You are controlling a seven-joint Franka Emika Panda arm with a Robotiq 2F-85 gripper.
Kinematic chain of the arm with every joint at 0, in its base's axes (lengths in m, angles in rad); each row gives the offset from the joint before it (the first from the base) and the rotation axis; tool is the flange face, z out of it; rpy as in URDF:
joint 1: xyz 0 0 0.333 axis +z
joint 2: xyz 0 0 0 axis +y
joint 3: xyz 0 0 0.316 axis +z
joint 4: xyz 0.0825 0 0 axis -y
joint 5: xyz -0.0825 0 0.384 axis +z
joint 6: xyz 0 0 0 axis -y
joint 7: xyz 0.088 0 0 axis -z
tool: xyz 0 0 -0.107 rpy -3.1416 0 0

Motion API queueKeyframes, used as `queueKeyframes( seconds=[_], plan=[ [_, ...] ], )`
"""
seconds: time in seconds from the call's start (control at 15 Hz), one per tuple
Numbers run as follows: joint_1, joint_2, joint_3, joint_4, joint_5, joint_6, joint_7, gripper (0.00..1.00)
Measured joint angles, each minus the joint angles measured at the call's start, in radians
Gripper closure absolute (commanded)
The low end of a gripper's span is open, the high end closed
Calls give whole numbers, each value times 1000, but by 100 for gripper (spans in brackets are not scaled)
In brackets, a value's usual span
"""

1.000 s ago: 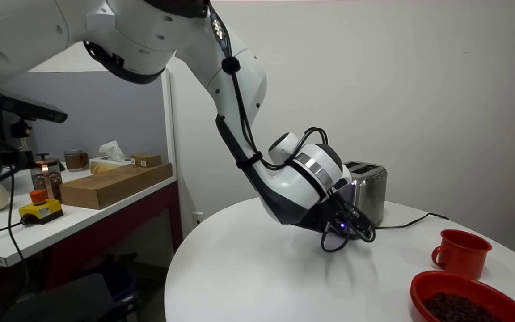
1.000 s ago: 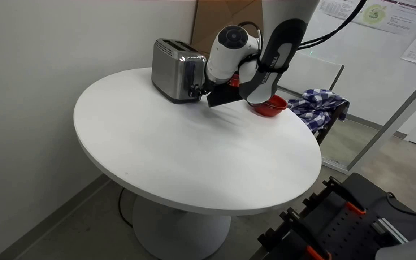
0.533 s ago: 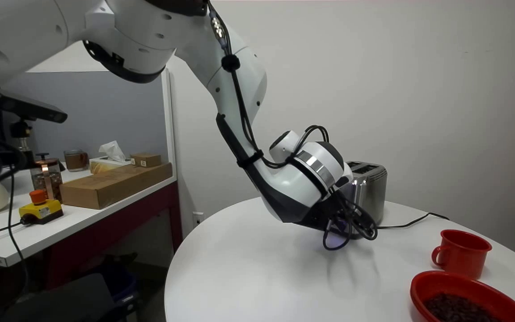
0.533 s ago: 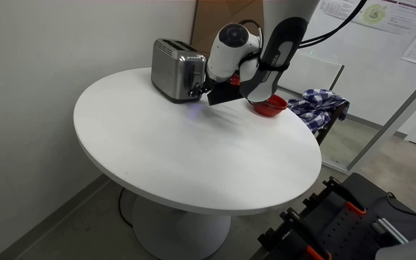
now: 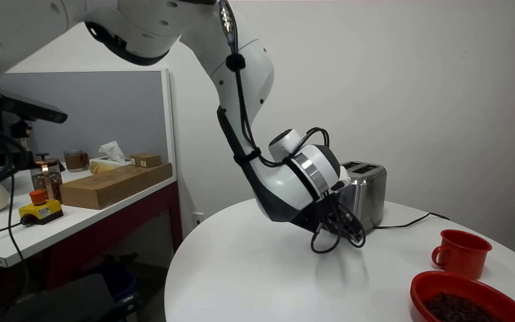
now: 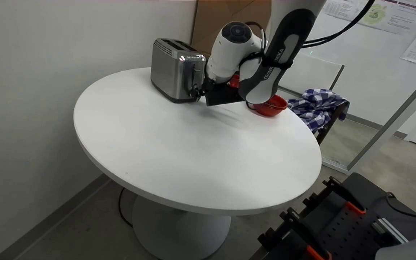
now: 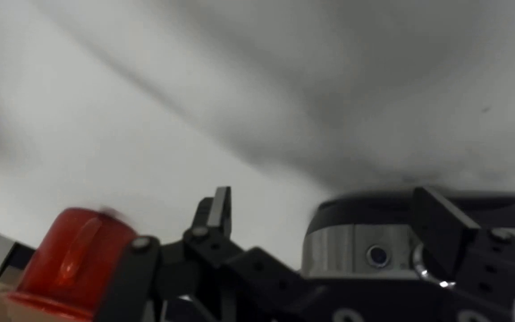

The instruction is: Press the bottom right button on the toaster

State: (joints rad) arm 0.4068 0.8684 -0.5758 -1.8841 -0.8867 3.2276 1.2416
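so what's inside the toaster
In an exterior view, only dark slots show on top of the toaster, nothing poking out. The casing covers what lies deeper, so I cannot tell whether they hold anything.

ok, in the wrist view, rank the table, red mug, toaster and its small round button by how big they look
Table
Toaster and red mug, unsure: the gripper partly covers both
Small round button

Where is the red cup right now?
In an exterior view, the red cup stands at the right on the white table, just behind the red bowl, with the toaster farther back, leftward.
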Motion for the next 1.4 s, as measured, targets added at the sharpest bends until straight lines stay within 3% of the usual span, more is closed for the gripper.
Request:
queueKeyframes(
  seconds=[0.2, 0.33, 0.67, 0.8, 0.93, 1.07, 1.4],
  plan=[
    [-171, -135, 231, -101, 25, -66, -123, 0],
    [-282, -221, 382, -187, 128, -132, -259, 0],
    [-571, -398, 784, -304, 519, -462, -628, 0],
    [-651, -463, 889, -302, 685, -627, -762, 0],
    [-643, -545, 883, -294, 840, -769, -889, 0],
    [-601, -631, 831, -289, 911, -889, -972, 0],
    [-509, -803, 708, -294, 901, -1101, -1078, 0]
  ],
)
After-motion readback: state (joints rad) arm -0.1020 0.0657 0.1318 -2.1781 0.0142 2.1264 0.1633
